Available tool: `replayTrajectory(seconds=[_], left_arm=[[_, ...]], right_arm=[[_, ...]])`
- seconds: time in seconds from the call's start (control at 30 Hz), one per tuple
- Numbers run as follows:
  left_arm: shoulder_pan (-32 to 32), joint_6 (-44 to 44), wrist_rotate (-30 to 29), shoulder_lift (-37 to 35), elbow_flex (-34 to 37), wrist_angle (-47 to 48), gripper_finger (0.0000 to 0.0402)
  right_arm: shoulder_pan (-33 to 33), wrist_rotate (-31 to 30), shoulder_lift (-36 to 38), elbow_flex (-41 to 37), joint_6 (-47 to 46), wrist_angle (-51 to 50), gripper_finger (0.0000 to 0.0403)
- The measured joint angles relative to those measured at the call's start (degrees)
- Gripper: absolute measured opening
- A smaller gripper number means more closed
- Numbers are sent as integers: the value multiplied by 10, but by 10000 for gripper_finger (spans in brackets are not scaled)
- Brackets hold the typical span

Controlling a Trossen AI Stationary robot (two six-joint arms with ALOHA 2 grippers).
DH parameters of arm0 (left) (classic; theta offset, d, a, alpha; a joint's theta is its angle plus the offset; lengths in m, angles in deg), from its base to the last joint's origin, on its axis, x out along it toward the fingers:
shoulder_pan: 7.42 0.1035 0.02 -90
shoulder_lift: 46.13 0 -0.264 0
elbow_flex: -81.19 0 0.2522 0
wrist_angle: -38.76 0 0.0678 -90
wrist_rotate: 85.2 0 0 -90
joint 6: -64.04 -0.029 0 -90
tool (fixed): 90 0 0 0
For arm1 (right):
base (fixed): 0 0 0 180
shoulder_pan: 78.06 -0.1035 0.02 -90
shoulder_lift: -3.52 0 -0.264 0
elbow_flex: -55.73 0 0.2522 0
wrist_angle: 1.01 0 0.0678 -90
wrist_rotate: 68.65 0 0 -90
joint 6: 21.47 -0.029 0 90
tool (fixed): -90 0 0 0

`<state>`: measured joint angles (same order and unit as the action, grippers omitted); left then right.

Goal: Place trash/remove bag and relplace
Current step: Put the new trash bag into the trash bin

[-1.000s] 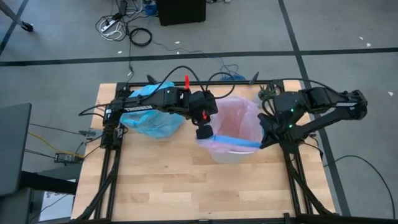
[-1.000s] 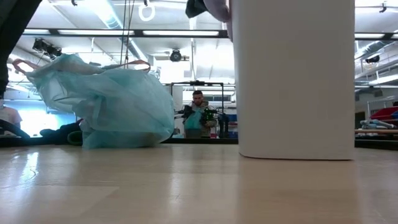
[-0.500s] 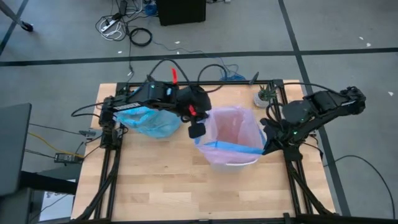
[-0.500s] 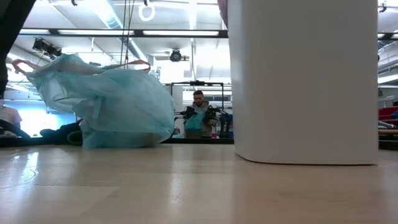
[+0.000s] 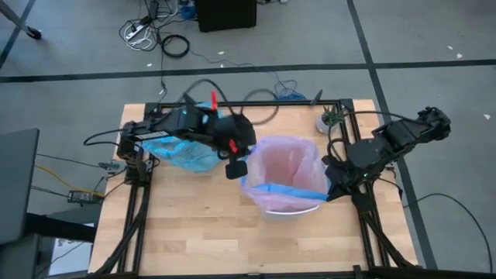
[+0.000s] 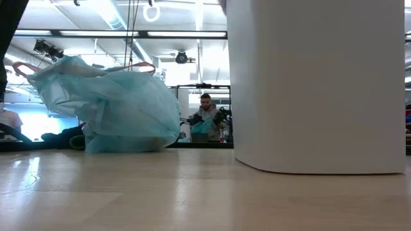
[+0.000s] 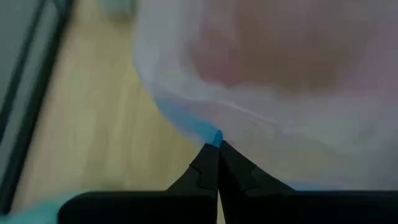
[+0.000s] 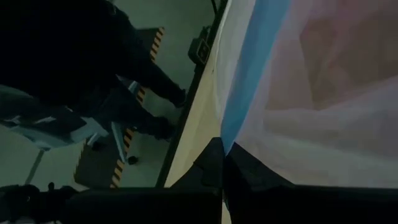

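Observation:
A pale pink translucent bag (image 5: 284,164) with a blue rim band sits in a white bin (image 6: 314,83) near the table's middle. My left gripper (image 5: 235,170) is shut at the bag's left rim and my right gripper (image 5: 328,192) is shut at its right rim. The light-blue bag (image 5: 186,152) lies bunched on the table's far left part, resting on its underside (image 6: 122,144), with no gripper on it. No loose trash is in view. My left gripper pinches the pink bag's blue rim band (image 7: 215,137) between its two shut fingers, at the left side of the opening. The rim is stretched away from the fingers. My right gripper pinches the blue rim band (image 8: 231,132) at the right side of the opening, coming from the table's right. The band runs taut from the fingers.
The table's dark frame rails (image 5: 364,217) run along its left and right sides. A small pale object (image 5: 325,122) sits at the far right corner. A person (image 6: 207,119) sits in the room behind. Bare wood (image 5: 201,232) lies toward the near edge.
Both grippers have moved toward the near edge, the left one also toward the left, keeping hold of the pink bag's rim. The bag's opening has spread wider. The bin has slid toward the near edge and now fills more of the low view.

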<state>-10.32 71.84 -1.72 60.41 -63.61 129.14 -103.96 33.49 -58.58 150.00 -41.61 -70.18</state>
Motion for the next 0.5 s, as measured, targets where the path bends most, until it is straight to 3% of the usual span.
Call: replayTrajectory(seconds=[0.17, 0.3, 0.5], left_arm=[[-8, 2, 0, 1, 72, 10, 5], [-17, -1, 0, 1, 123, -34, 5], [-26, -30, 8, 1, 163, -65, 5]], right_arm=[[-30, -22, -20, 0, -34, 0, 0], [-68, -52, -28, 0, -79, 6, 0], [-130, -78, -59, 0, -97, 44, 0]])
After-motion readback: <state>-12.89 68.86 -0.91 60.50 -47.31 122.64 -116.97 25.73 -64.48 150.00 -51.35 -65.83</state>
